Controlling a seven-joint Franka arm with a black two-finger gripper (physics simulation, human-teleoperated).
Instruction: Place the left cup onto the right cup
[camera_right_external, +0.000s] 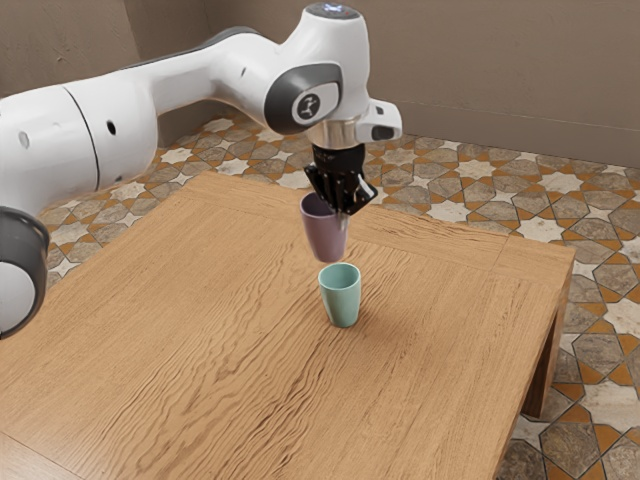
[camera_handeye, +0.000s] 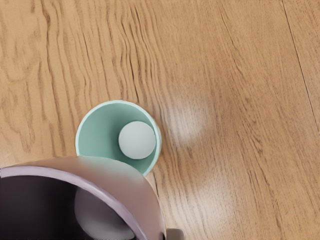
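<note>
— While the gripper (camera_right_external: 343, 205) carries the purple cup (camera_right_external: 324, 230), what is its state?

— The fingers are closed to a narrow gap on the cup's rim wall, on the side toward the exterior view's right. As far as can be judged, one finger is inside the mouth and one outside. The cup hangs mouth-up, close to upright, clear of the table (camera_right_external: 180, 340).

— Where does it sit relative to the target?

— It is just above the teal cup (camera_right_external: 340, 293) and not touching it. Its base appears offset slightly toward the exterior view's left. The wrist view agrees. The purple cup (camera_handeye: 75, 195) lies under the hand, and the open mouth of the teal cup (camera_handeye: 97, 135) sits just beyond its rim rather than directly beneath it.

— What is the procedure for the step in hand?

— 1. Shift the hand sideways until the purple base is centred over the teal mouth. Do this before any descent.
2. Hold the wrist level so the cup stays upright.
3. Lower straight down and slowly. Both cups taper, so the base should enter and self-centre if alignment is close.
4. Open the fingers only once the purple cup has seated.

— Hazards?

— The teal cup stands free on the table. A base that catches its rim would likely push or tip it. An early release could let the purple cup topple off the rim.
</note>
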